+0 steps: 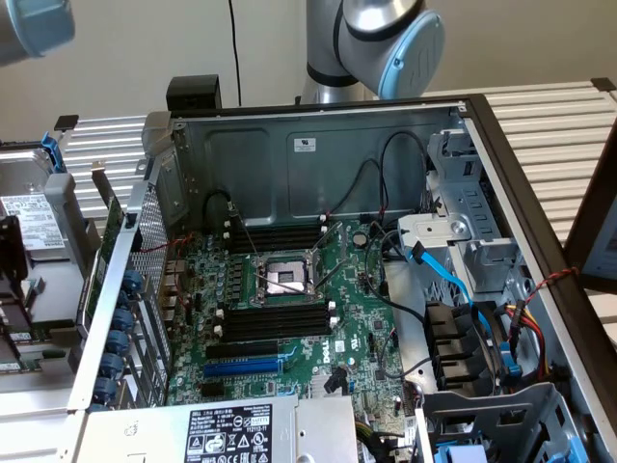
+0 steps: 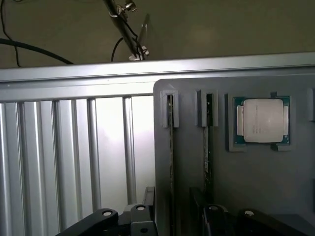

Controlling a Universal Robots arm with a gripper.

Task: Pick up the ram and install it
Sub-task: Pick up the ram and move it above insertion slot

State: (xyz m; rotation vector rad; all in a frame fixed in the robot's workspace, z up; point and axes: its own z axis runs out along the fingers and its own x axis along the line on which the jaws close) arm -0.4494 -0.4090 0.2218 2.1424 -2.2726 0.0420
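Where it stands edge-on, the ram (image 2: 171, 162) looks thin.

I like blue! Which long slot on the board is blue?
The blue slot, lying between the black memory slots and the labelled metal box; every other long slot is black.

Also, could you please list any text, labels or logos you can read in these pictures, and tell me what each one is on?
"DELL", white sideways letters on the motherboard.
White sticker on the case's back wall: too small to read.
Power supply label: print too small to read.
Label at the exterior view's left: too blurred.
Processor in the grey tray: markings unreadable.
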